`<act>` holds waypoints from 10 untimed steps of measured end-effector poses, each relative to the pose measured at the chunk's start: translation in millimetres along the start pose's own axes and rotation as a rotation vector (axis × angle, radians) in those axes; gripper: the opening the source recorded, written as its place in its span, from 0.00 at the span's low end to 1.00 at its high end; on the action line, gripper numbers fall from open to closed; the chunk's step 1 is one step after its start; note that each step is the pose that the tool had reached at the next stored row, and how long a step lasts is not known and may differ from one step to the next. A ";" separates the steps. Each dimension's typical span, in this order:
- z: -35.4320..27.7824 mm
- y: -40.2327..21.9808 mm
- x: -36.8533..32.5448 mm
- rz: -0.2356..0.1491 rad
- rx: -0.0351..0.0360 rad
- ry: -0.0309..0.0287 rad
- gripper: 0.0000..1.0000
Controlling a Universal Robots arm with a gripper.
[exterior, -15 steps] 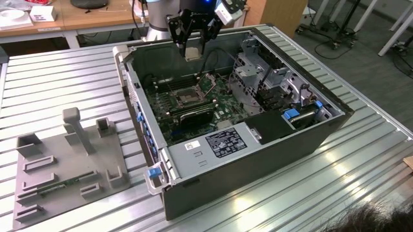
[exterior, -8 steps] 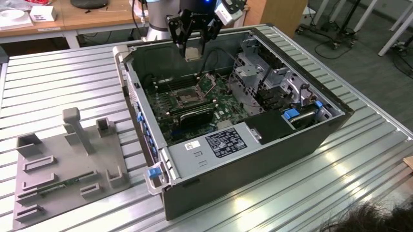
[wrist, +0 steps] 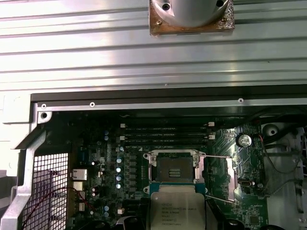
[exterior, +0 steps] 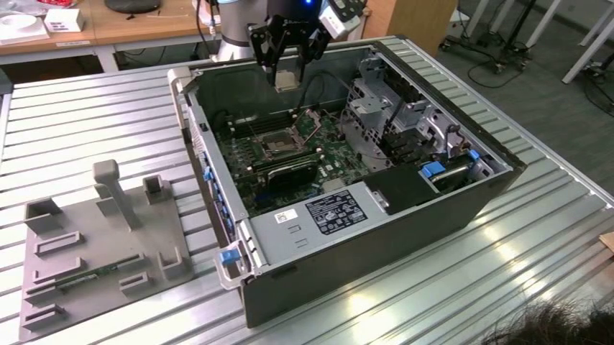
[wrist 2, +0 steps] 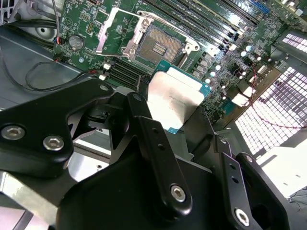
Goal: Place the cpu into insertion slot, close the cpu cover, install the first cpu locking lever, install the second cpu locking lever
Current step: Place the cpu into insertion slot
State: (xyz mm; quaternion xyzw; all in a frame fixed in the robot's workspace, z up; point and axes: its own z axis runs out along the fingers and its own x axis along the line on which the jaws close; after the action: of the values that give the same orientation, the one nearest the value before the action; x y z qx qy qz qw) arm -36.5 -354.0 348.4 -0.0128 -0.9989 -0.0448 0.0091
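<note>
Jaws on cpu (wrist 2: 175,98) — clear of insertion slot (wrist 2: 160,45)

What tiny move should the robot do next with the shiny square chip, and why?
Probably lower it toward the socket: the gripper holds the pale silvery square chip above the dark square socket, which lies open and empty.

Eyes on silver ribbed metal table (exterior: 106,122): long slats run across whole top, bright glare on near part. Big black open-topped metal computer case (exterior: 403,237) lies flat on slats, toward exterior view's right. Flat grey fixture plate (exterior: 96,250) with upright posts and small brackets lies on table at exterior view's left, near case. In first wrist view I see the slats (wrist: 96,52) meet case's edge.
</note>
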 end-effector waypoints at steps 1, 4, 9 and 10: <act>0.2 0.0 0.0 0.000 0.0000 0.0000 0.54; 0.7 -0.1 0.0 0.000 -0.0001 0.0000 0.54; 0.7 -0.1 0.0 0.000 0.0001 0.0000 0.54; 0.8 -0.1 0.0 0.000 0.0000 0.0000 0.54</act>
State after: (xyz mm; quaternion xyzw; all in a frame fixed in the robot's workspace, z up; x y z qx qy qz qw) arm -36.5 -354.0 347.6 -0.0128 -0.9989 -0.0448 0.0091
